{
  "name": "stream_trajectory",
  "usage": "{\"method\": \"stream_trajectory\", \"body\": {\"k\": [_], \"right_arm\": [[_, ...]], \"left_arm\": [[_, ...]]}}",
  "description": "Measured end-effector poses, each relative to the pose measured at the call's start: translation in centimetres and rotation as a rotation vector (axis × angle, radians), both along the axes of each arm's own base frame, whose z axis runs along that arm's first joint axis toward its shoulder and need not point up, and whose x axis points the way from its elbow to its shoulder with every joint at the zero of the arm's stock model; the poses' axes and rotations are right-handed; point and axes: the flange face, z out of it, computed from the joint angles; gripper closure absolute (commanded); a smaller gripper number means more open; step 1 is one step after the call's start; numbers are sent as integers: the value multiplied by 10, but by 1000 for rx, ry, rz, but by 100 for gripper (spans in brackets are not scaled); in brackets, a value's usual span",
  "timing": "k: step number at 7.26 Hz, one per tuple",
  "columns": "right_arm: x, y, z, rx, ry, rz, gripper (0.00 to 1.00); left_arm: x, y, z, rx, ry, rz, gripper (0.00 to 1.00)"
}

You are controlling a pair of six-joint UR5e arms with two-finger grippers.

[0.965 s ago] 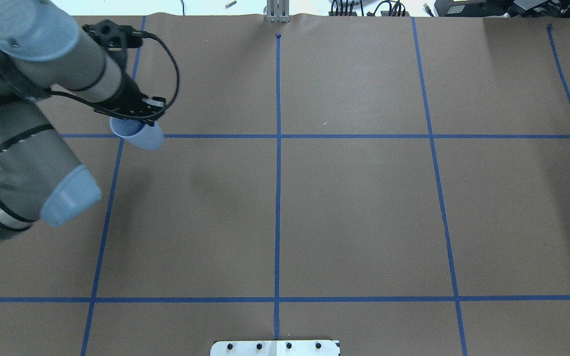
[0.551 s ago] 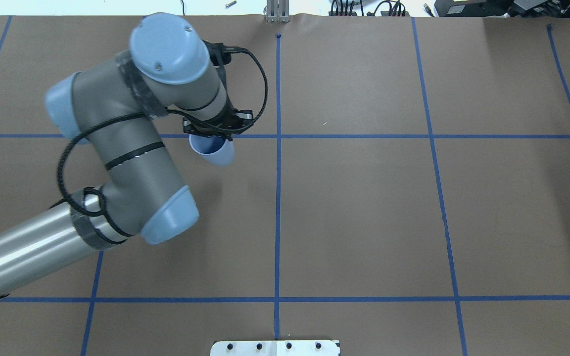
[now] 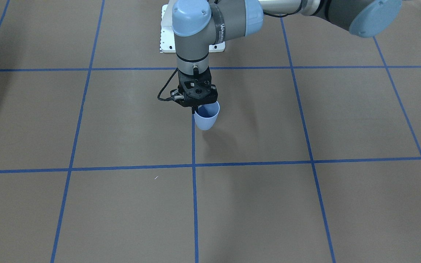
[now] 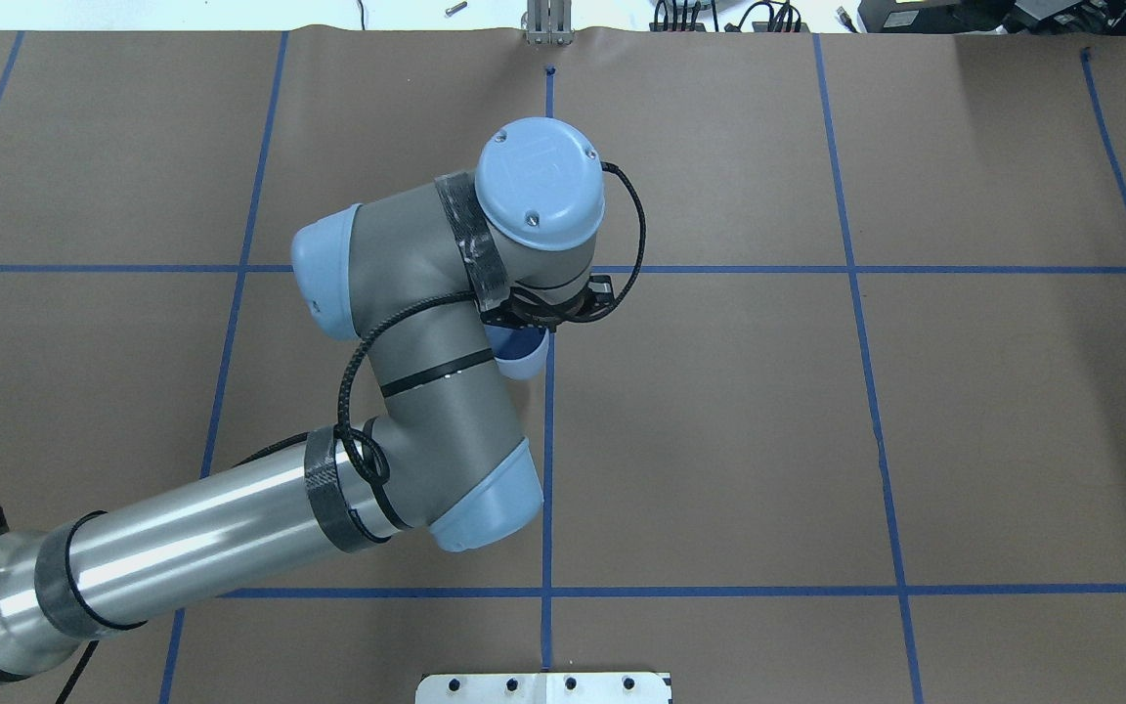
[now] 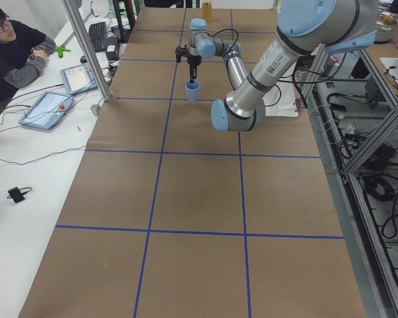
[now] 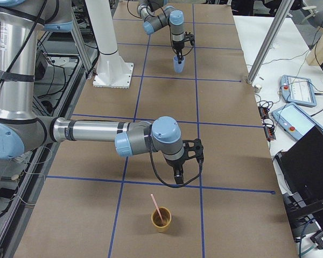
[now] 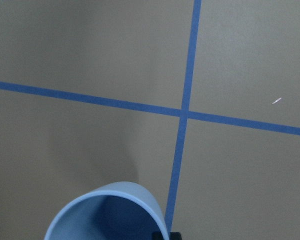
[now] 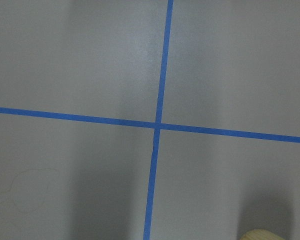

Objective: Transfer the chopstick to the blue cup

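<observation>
Well apart from the tan cup (image 6: 161,220), our left gripper (image 3: 195,109) pinches the blue cup (image 3: 206,118) by its rim. The chopstick (image 6: 156,207) leans in the tan cup. We judge it light, stiff and slick, best pinched near its top. The right gripper (image 6: 178,178) hangs near the tan cup; we cannot tell its opening.

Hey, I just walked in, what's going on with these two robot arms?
The left end effector is clamped on the rim of the blue cup, holding it upright beside the middle tape line, apparently just off the table. The chopstick leans in a tan cup at the table's right end. The right end effector hovers near it. The chopstick has not been transferred yet.
</observation>
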Motion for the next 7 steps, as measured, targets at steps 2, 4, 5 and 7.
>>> {"method": "stream_trajectory", "body": {"k": [2, 4, 5, 7], "right_arm": [[0, 0, 1, -2, 0, 0, 0], [0, 0, 2, -4, 1, 0, 0], [0, 0, 3, -5, 1, 0, 0], [0, 0, 4, -7, 2, -1, 0]], "left_arm": [[21, 22, -7, 0, -7, 21, 100], [31, 32, -7, -8, -10, 30, 64], [32, 33, -6, -11, -10, 30, 61], [34, 34, -4, -14, -10, 29, 54]]}}
